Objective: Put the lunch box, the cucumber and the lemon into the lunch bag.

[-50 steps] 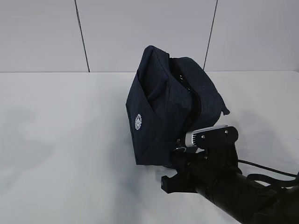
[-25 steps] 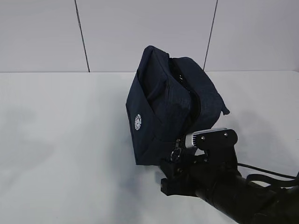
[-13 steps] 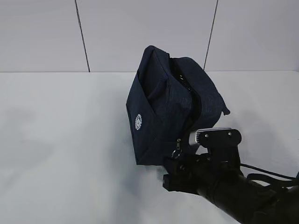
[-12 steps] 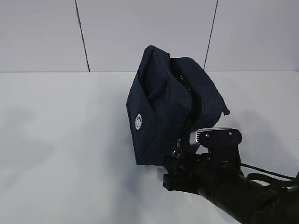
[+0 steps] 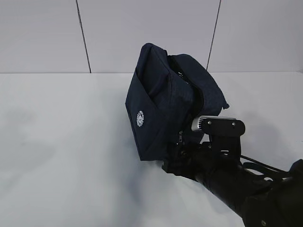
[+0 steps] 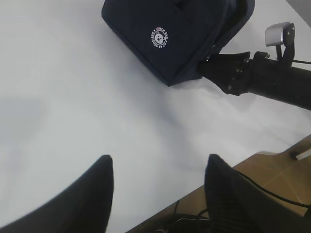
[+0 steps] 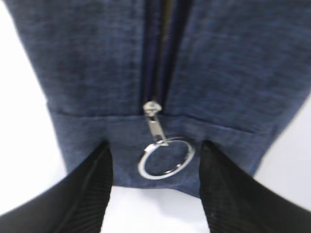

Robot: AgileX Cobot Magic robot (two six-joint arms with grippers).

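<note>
The dark navy lunch bag stands on the white table with its white round logo facing left; it also shows in the left wrist view and fills the right wrist view. Its metal ring pull hangs at the low end of the zipper. My right gripper is open, a finger on each side of the ring, not touching it; in the exterior view it sits at the bag's lower front corner. My left gripper is open and empty above bare table. The lunch box, cucumber and lemon are out of view.
The white table stretches left of the bag, with a panelled wall behind. The table's near edge and cables below it show in the left wrist view.
The bag has tipped and shifted slightly up and left. My right gripper has moved up closer against its lower corner, at the ring pull.
</note>
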